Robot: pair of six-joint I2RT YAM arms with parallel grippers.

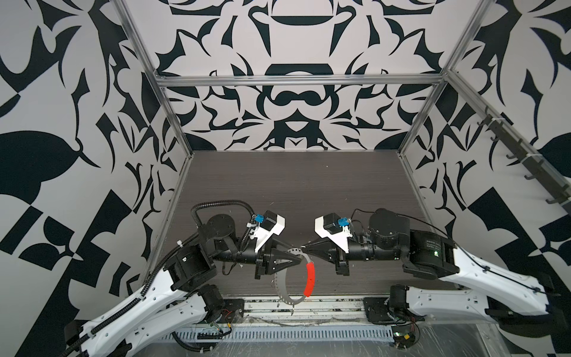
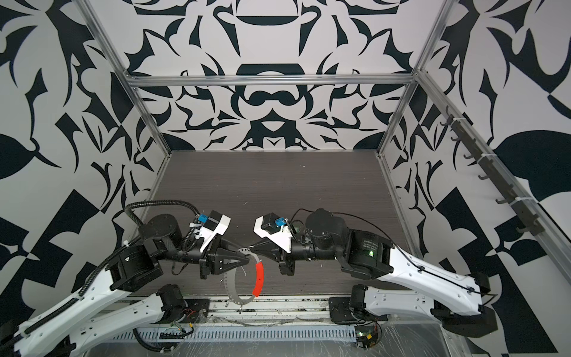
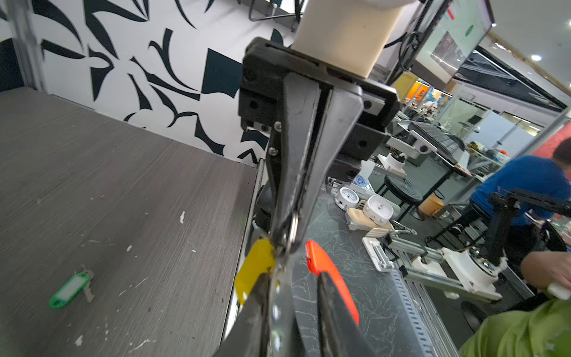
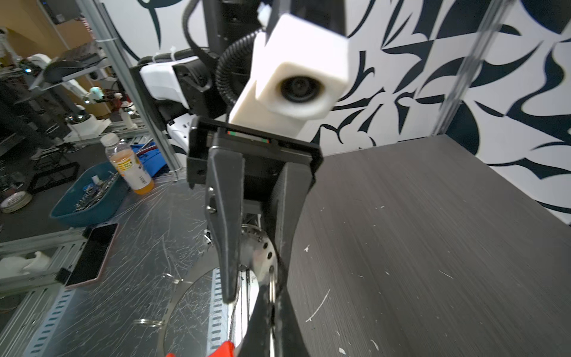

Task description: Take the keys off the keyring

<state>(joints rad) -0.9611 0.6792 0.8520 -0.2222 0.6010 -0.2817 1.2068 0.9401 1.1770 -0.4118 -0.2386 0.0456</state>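
We find both top views evenly and softly lit, the dark bench [image 1: 293,185] almost shadowless and the frame rails [image 1: 296,81] bowing near the edges. In the wrist views the left claw [image 3: 292,278], nearest the lens, looks smeared, perhaps by motion, and a ceiling lamp [image 3: 536,57] glares.

I watched a dark wood-grain tabletop [image 1: 293,185] boxed by black-and-white patterned walls [image 1: 293,46] on an aluminium frame [image 1: 296,81]; a hook rail [image 1: 514,140] ran at three o'clock, a slotted cable duct [image 1: 278,333] at six.
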